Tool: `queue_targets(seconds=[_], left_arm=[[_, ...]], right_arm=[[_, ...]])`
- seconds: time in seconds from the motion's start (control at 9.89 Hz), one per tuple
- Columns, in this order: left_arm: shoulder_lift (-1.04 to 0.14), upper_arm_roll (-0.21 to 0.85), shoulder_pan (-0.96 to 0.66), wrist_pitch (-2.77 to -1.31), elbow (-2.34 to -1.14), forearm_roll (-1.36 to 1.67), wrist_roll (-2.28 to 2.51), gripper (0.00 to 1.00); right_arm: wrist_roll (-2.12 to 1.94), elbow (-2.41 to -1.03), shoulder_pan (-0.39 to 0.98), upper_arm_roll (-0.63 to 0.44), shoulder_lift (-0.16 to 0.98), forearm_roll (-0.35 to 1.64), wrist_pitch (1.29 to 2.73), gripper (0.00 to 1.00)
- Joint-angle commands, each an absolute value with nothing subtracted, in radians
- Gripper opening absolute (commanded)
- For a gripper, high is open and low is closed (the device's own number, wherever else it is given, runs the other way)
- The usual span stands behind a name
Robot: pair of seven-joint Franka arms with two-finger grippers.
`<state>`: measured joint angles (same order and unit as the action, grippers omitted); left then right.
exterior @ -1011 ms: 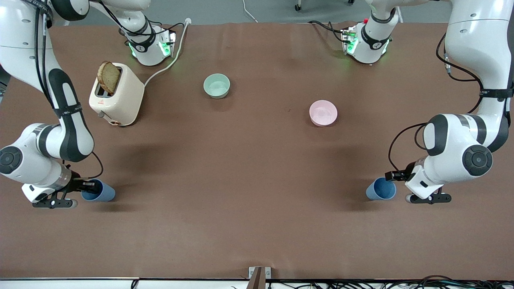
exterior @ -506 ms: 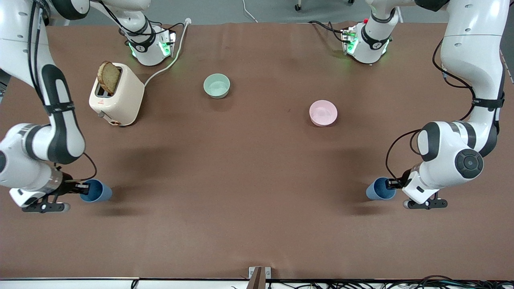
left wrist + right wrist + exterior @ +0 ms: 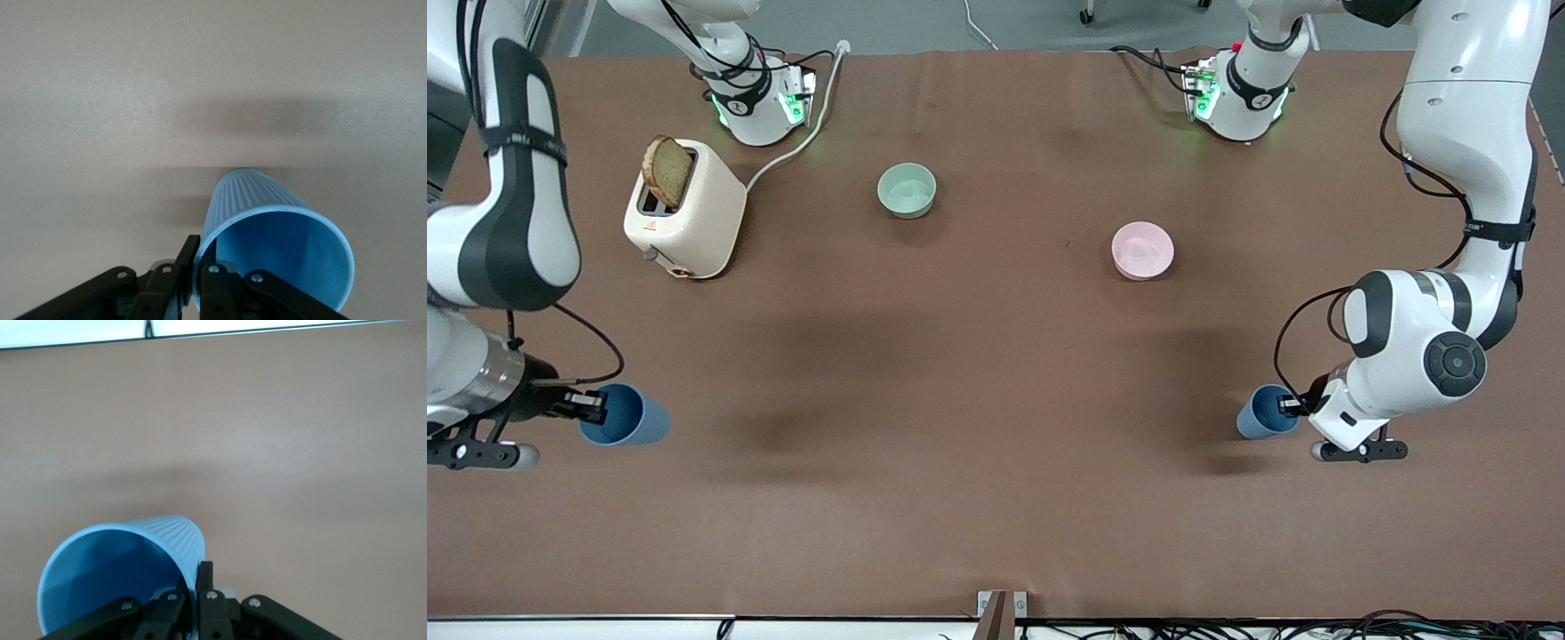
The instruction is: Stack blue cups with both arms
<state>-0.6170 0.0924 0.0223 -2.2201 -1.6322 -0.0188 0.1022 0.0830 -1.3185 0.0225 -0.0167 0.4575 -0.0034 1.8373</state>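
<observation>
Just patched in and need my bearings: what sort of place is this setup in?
Most likely a robotics lab bench dressed with kitchen props, not a real kitchen. Two arm bases are bolted along the brown table, loose cables run along its edge, and the only items are a toaster holding bread, a mint-green bowl, a pink bowl and two blue cups.

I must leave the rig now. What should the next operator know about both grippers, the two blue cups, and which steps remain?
Right gripper: shut on the rim of one blue cup, held over the right arm's end of the table.
Left gripper: shut on the rim of the other blue cup, at the left arm's end; whether it is off the table, I cannot tell.
Done: both cups gripped.
Left: bring them together and nest one in the other.
Pink bowl, green bowl and toaster stand farther from the front camera.
</observation>
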Motion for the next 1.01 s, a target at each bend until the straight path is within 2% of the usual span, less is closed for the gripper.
queue_targets(seconds=[0.0,0.2,0.4,0.71,0.91], left_arm=[[-0.567,0.132,0.017,-2.125,-1.649,-0.018,0.235,0.00],[-0.508,0.256,0.020,-2.051,-1.641,-0.011,0.447,0.00],[-0.518,0.404,-0.006,-2.054,-1.637,-0.023,0.761,0.00],[-0.615,0.413,-0.242,-2.097,-1.570,-0.023,1.131,0.00],[-0.682,0.411,-0.336,-2.212,-1.555,-0.037,1.291,0.00]], right_arm=[[0.143,-1.342,0.070,-0.012,0.355,-0.006,1.742,0.01],[0.187,-1.338,0.087,-0.012,0.284,0.069,1.616,0.01],[0.247,-1.319,0.100,-0.006,0.264,0.095,1.597,0.01],[0.358,-1.321,0.185,0.000,0.268,0.097,1.609,0.01],[0.449,-1.321,0.262,0.000,0.275,0.092,1.614,0.01]])
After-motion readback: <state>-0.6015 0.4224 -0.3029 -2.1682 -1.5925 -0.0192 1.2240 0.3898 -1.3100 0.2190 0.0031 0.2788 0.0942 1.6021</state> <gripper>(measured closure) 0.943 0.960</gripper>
